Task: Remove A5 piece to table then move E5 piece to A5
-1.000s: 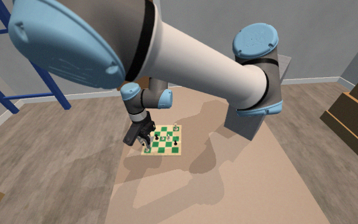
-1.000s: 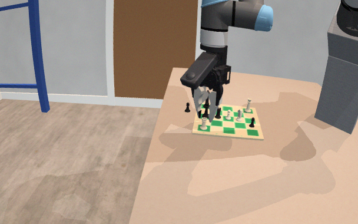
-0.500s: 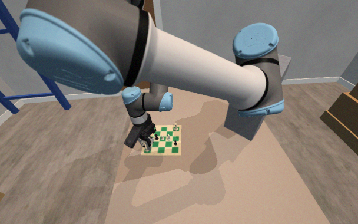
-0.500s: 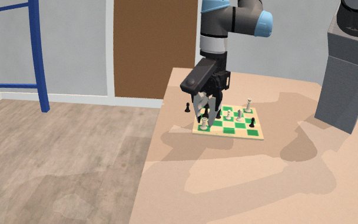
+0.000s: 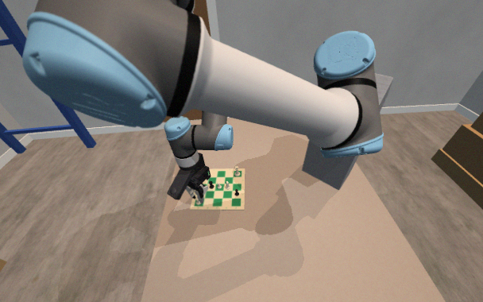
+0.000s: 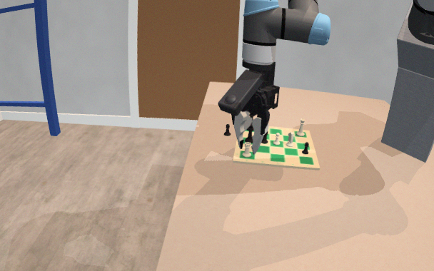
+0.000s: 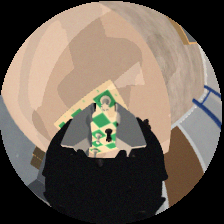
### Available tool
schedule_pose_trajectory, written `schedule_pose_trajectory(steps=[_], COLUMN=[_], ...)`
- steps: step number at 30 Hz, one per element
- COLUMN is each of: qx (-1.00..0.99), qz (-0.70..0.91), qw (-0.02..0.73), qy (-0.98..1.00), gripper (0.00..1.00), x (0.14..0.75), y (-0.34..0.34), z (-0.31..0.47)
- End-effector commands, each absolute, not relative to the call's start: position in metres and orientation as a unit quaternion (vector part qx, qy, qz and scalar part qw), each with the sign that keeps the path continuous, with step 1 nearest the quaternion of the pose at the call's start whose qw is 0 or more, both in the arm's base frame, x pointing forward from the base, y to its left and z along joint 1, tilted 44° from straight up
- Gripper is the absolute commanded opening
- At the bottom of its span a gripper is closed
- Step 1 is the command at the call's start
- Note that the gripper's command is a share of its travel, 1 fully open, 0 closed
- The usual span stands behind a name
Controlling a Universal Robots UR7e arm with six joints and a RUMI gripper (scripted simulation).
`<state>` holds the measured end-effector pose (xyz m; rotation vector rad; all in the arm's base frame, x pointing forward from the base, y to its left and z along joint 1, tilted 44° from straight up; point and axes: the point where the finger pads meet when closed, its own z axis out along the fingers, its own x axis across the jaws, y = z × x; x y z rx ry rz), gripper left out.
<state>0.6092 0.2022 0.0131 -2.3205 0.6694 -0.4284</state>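
Note:
The board [image 5: 222,207] [image 6: 278,164] [image 7: 87,100] lies on the table; its edge letters are too small to read. A white rook [image 5: 198,202] [image 6: 247,151] [image 7: 105,100] stands upright on the front-left corner square. A black pawn [image 6: 227,130] stands upright on the table, just off the board's left side. My gripper [image 5: 197,199] [image 6: 248,150] [image 7: 105,103] is partly open with nothing held. Its fingertips are low at the white rook, one seen to each side of it in the wrist view; no contact can be made out.
Behind the fingers stands a dark piece [image 6: 250,135], with another black piece [image 5: 211,185] [image 6: 265,139] beside it. A white pawn [image 6: 277,139], a white knight [image 6: 290,139], a black pawn [image 6: 305,148] and a tall white piece [image 6: 301,128] stand further right.

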Motion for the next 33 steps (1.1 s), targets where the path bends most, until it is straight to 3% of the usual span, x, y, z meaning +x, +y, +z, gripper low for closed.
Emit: schedule_pose_trajectory(steps=[1,17,18,33], qx=[-0.89,-0.89,-0.89,-0.89], qz=[-0.165,-0.165,-0.165,-0.165], qw=[0.337,0.337,0.337,0.337], qy=[0.257,0.257,0.257,0.257], gripper=[0.22,0.22,0.0,0.0], x=[0.6098,0.6098,0.6098,0.6098], y=[0.2019,0.2019,0.2019,0.2019], z=[0.0127,0.0127,0.0127,0.0127])
